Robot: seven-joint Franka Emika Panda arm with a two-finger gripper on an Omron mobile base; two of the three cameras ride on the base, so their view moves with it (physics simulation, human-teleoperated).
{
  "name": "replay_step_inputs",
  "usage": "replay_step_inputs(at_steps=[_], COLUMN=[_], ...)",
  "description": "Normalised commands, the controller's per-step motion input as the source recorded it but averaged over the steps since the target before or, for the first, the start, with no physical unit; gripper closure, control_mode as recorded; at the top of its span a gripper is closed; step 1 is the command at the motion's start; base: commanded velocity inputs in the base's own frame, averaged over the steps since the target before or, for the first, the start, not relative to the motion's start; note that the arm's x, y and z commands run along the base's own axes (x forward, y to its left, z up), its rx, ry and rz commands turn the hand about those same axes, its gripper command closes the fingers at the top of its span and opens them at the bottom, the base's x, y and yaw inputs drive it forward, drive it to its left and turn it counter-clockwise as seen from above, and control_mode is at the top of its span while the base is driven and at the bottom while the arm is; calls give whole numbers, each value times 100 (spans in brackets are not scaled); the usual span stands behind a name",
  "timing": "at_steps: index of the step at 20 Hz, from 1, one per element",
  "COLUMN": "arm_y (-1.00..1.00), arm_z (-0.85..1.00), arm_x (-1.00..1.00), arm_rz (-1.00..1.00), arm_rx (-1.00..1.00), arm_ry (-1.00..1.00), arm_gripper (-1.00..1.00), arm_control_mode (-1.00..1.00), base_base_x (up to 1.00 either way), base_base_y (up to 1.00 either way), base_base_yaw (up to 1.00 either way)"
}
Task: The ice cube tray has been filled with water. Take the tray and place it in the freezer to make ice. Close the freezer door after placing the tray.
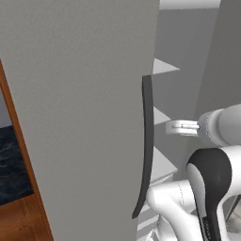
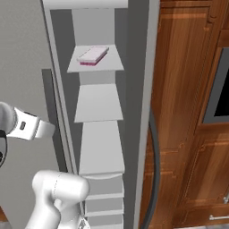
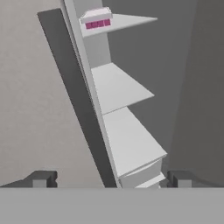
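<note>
The hand view shows the ice cube tray [image 3: 96,19] already lying on a white shelf [image 3: 127,21] inside the freezer [image 3: 183,78], at the upper middle of the frame. The end effector [image 3: 111,178] sits at the bottom of that frame with its two dark tips spread wide apart and nothing between them, so it is let go and empty. The tray lies far up and a little left from it, well apart. In the right base view the tray [image 2: 93,55] rests flat on the top shelf, in the upper middle of the frame, with its long side running slantwise toward the back of the freezer. So the tray part looks done, and the job left is to shut the freezer door [image 2: 152,112]. That door is the thin grey panel standing edge-on just right of the shelves in the right base view, with its dark curved handle [image 2: 156,170] low on its right side. It lies to the right of the robot's hand in that frame, with the open shelves between them. I think the hand must go round to the far side of that door and push it toward the shelves. The other door [image 1: 80,117], at the left of the left base view, looks shut, and its long dark handle [image 1: 147,141] runs up and down just left of the arm.
</note>
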Motion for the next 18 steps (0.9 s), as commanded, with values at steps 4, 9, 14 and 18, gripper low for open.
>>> replay_step_inputs(at_steps=[4,9,14,18], arm_y=[0,0,0,0], arm_z=[0,0,0,0], arm_x=[0,0,0,0], arm_rz=[0,0,0,0], arm_rx=[0,0,0,0], arm_ry=[0,0,0,0], arm_gripper=[-100,-100,-100,-100], arm_control_mode=[100,100,100,100], base_base_x=[-41,-57,-60,-15], base_base_y=[0,0,65,78], base_base_yaw=[0,0,-8,-9])
